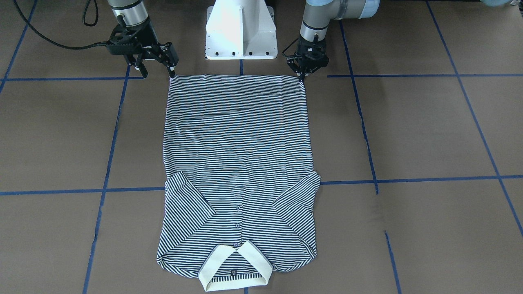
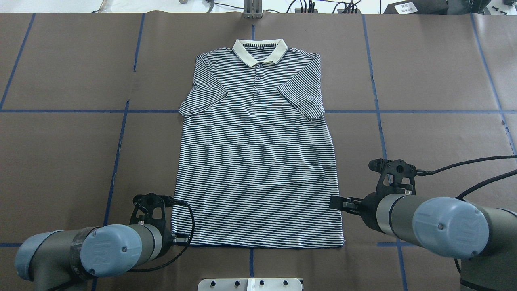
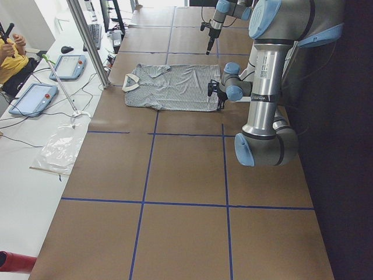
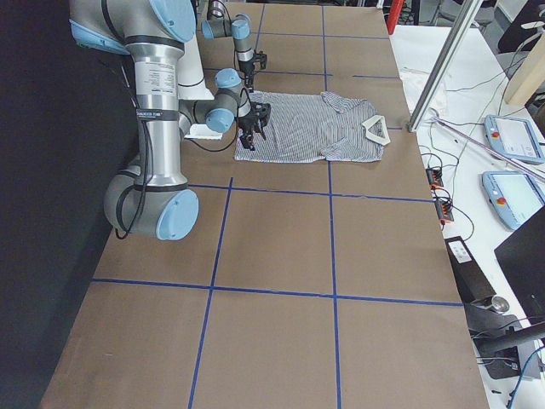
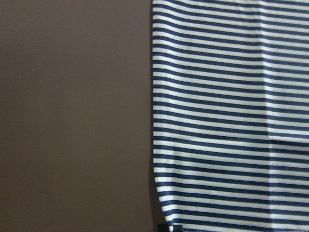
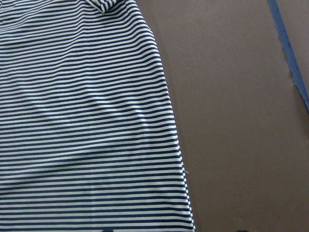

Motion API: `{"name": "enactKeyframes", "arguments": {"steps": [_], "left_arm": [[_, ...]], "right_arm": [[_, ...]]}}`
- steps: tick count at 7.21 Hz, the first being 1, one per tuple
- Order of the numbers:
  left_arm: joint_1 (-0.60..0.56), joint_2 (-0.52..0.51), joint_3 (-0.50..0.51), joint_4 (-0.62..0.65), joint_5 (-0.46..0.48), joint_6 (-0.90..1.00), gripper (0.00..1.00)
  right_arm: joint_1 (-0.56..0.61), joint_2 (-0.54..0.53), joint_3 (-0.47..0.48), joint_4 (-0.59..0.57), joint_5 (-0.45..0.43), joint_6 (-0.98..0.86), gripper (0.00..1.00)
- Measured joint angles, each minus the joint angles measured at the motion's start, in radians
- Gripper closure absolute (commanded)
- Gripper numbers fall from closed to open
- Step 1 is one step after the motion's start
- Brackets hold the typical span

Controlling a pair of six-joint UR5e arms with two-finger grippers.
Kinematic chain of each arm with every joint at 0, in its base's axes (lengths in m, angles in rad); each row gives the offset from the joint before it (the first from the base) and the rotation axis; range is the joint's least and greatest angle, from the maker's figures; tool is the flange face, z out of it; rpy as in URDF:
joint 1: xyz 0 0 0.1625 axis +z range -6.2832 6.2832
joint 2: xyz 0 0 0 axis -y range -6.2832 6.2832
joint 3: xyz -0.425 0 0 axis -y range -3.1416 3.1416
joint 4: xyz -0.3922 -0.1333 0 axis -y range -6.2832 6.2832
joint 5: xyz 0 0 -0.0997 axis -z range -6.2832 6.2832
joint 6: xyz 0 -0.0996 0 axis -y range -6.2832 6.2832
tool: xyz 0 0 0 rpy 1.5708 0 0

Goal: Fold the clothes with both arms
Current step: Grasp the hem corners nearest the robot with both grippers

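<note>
The striped polo shirt (image 1: 237, 143) lies flat and face up on the brown table, cream collar (image 2: 259, 50) far from the robot, both sleeves folded in over the chest. My left gripper (image 1: 302, 76) is down at one corner of the hem with its fingers together, shut on the fabric edge; the left wrist view shows a black fingertip (image 5: 167, 227) right at the shirt's edge (image 5: 157, 145). At the other hem corner my right gripper (image 1: 157, 72) is open, held above the corner with both fingers off the cloth. Only shirt (image 6: 82, 121) and table show in the right wrist view.
The white pedestal base (image 1: 240, 30) stands just behind the hem. Blue tape lines (image 1: 110, 134) grid the table. A metal post (image 3: 87, 41), tablets (image 3: 67, 65) and a seated person (image 3: 9, 49) are on the bench beyond the collar end.
</note>
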Motion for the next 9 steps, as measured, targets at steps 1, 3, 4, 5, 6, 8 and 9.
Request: {"name": "enactKeyframes", "arguments": {"steps": [1,3,4,5,6,8,9], "left_arm": [[0.002,-0.005,0.000,0.000,-0.001,0.000,1.00],[0.005,-0.014,0.000,0.000,0.002,0.000,1.00],[0.005,-0.016,0.000,0.000,0.010,0.001,1.00],[0.006,-0.017,0.000,0.000,0.023,0.001,1.00],[0.006,-0.017,0.000,-0.001,0.039,0.002,1.00],[0.006,-0.016,0.000,-0.001,0.072,0.001,1.00],[0.006,-0.015,0.000,0.000,0.081,0.001,1.00]], "right_arm": [[-0.048,0.009,-0.006,-0.001,-0.057,0.044,0.33],[-0.128,0.018,-0.059,0.000,-0.164,0.107,0.33],[-0.146,0.019,-0.080,0.001,-0.186,0.119,0.33],[-0.157,0.019,-0.101,0.001,-0.195,0.122,0.33],[-0.161,0.019,-0.119,0.001,-0.198,0.124,0.35],[-0.176,0.019,-0.138,0.001,-0.203,0.137,0.42],[-0.183,0.020,-0.146,0.002,-0.204,0.145,0.43]]}}
